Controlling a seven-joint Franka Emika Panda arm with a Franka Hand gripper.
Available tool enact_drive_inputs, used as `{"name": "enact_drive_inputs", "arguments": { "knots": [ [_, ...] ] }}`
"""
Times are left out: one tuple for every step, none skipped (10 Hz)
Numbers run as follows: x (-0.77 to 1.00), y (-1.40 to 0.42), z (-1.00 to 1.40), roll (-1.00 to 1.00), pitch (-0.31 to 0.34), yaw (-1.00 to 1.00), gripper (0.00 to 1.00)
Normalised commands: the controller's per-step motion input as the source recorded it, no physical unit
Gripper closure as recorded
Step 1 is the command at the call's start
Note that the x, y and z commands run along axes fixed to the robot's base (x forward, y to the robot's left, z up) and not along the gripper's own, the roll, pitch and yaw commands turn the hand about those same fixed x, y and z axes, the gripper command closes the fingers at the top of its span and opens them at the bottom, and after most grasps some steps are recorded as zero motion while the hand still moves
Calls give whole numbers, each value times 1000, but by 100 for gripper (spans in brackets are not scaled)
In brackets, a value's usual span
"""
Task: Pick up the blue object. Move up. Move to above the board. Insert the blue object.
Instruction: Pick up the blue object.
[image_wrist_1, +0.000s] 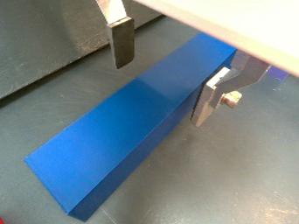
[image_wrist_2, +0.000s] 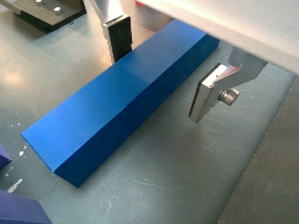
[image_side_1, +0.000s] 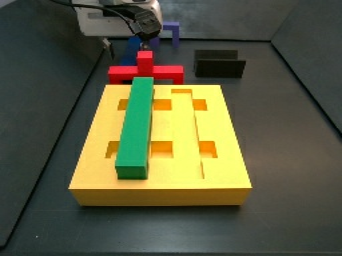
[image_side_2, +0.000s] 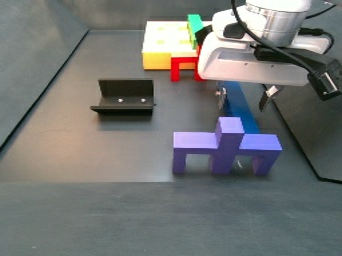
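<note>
The blue object is a long dark blue bar lying flat on the grey floor; it also shows in a wrist view. My gripper is open and straddles the middle of it, also seen in a wrist view. One finger stands clear of the bar's side, while the other is close beside it. In a side view the gripper hangs low over the bar. The yellow board lies apart, with a green bar in one groove.
A purplish-blue legged piece stands right at the bar's near end. A red piece lies between the board and the bar. The fixture stands to one side. Dark walls enclose the floor.
</note>
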Motion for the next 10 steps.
{"name": "enact_drive_inputs", "arguments": {
  "knots": [
    [0,0,0,0,0,0,100],
    [0,0,0,0,0,0,100],
    [0,0,0,0,0,0,100],
    [0,0,0,0,0,0,100],
    [0,0,0,0,0,0,100],
    [0,0,0,0,0,0,100],
    [0,0,0,0,0,0,100],
    [0,0,0,0,0,0,100],
    [0,0,0,0,0,0,100],
    [0,0,0,0,0,0,100]
  ]
}}
